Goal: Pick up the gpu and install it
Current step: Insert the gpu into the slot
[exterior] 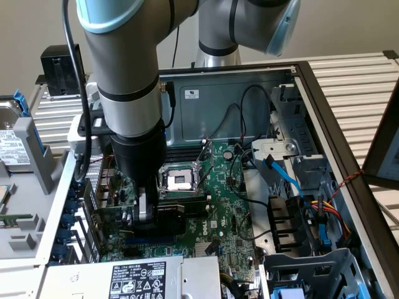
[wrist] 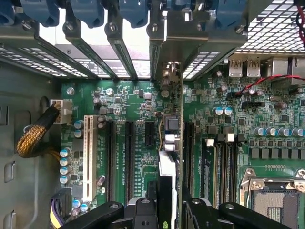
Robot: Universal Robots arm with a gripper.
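Closer in, end effector (wrist: 167, 206) pinches gpu (wrist: 171, 126) edge-on.

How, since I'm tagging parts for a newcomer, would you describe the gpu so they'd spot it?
Look inside the open computer case at the green motherboard, beside the silver CPU socket. There the gripper holds the gpu, a short card standing on edge among the expansion slots. Its black shroud sets it apart from those empty slots on either side.
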